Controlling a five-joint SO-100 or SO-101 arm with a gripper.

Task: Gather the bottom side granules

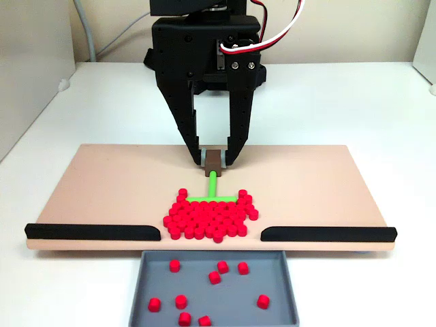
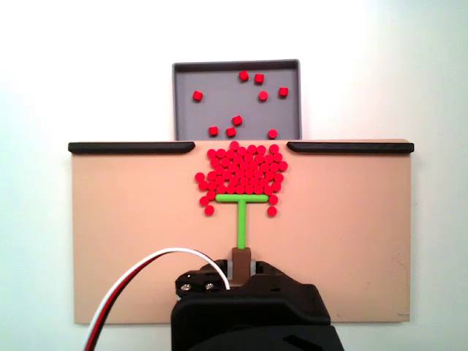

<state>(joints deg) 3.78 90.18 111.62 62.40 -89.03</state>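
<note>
Claw (image 1: 216, 161) of the black arm hangs over the far half of the tan rectangular board (image 1: 102, 184), its two fingers clamped on the brown block handle (image 1: 216, 162) of the green T-shaped tool (image 1: 212, 194). This front-facing fixed view shows both fingertips pressed to the handle's sides. In the other fixed view, taken from behind the arm, the arm's black body covers the fingers, and the handle (image 2: 240, 259) pokes out above it.

Tiny bright red cylindrical granules (image 1: 208, 216) sit heaped against the tool's crossbar, on the side toward the gap between the two black rails (image 1: 92, 231). A few lie loose beside the crossbar ends (image 2: 272, 210).

Grey shallow tray (image 1: 146, 272) sits on the white surface (image 1: 381, 102) just beyond the gap, touching or nearly touching the board edge. It holds about ten scattered red pellets (image 1: 214, 277).

Red and white wires (image 2: 139, 278) loop off the arm.
</note>
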